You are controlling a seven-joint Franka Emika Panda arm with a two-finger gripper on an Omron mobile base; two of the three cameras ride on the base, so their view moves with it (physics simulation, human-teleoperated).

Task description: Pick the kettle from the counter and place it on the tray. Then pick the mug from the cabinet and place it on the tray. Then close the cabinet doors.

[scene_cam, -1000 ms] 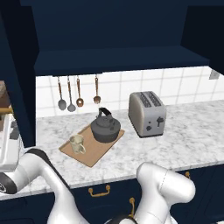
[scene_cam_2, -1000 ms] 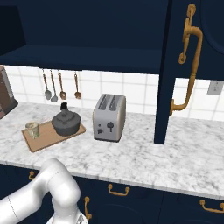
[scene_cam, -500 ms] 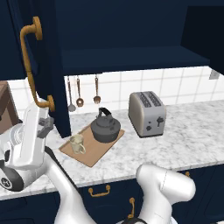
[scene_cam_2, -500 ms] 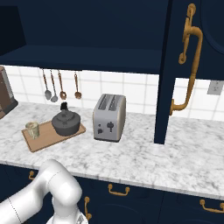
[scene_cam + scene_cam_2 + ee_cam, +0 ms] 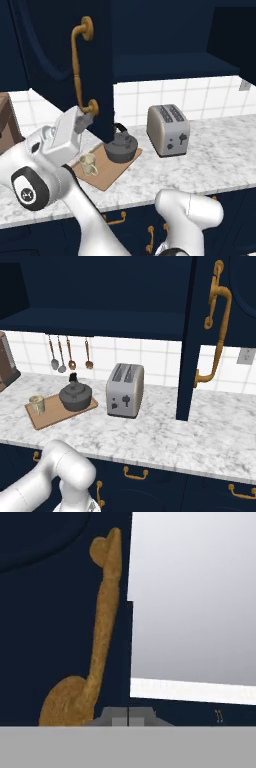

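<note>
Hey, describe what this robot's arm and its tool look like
The arm is glossy white with rounded, bulbous links and a dark circular joint cap bearing small white marks. Its hand is a boxy white block. The tool ends in two small grey fingertips. No cables show.

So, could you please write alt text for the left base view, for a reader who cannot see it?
The robot's shut gripper is at the lower end of the brass handle on a navy cabinet door. Behind it, the kettle and mug sit on the wooden tray on the marbled counter, with a silver toaster to the right.
</note>
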